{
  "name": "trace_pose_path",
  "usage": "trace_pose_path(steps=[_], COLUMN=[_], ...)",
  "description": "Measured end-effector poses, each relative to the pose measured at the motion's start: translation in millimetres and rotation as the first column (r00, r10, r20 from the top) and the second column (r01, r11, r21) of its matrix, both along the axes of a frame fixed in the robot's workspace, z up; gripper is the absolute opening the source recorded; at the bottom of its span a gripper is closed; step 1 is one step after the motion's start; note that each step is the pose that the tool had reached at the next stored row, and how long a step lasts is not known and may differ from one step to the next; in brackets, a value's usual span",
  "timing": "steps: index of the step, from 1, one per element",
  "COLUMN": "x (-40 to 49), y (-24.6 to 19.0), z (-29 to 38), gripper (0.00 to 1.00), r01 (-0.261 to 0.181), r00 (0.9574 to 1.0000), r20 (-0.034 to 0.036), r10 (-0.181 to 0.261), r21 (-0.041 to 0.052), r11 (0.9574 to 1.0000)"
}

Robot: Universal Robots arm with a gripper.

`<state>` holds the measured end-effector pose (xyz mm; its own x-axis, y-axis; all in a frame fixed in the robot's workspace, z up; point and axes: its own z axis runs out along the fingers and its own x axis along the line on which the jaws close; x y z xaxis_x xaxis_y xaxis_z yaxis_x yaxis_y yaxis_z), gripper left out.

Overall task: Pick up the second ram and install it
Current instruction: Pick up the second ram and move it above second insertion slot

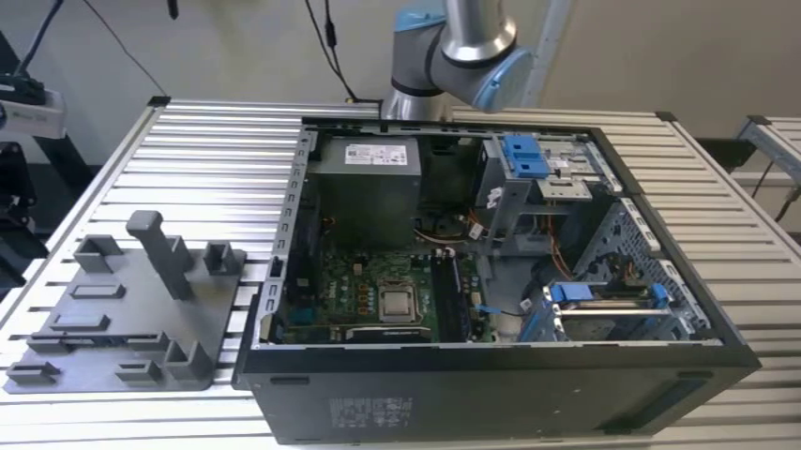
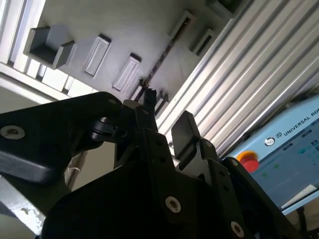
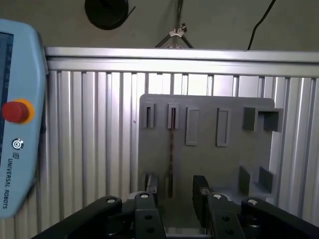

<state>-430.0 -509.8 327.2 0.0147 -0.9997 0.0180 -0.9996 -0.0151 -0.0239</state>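
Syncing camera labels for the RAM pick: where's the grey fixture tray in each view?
Exterior view: grey fixture tray lies at the exterior view's left, beside the open computer case.
First wrist view: tray beyond the gripper, the second ram edge-on upon it.
Second wrist view: tray beyond the gripper, the second ram crossing it.
Shared landmark: the slatted aluminium table under the tray.

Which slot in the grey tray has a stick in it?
The slot in line with the gripper's gap: only it holds the second ram.

Open black computer case [image 1: 501, 384] beside grey slotted holder tray [image 1: 138, 319] on ribbed aluminium table [image 1: 213, 159]
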Motion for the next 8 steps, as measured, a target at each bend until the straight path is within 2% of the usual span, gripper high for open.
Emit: trace_pose_path(steps=[3, 8], x=[-0.1, 0.0], y=[0.6, 0.6], z=[-2.2, -7.0], gripper=[0.42, 0.42], r01=[-0.002, -0.002], r00=[1.0, 1.0], r20=[-0.0003, -0.0011], r10=[0.002, 0.002], r21=[0.0071, 0.0134], r11=[1.0, 0.9999])
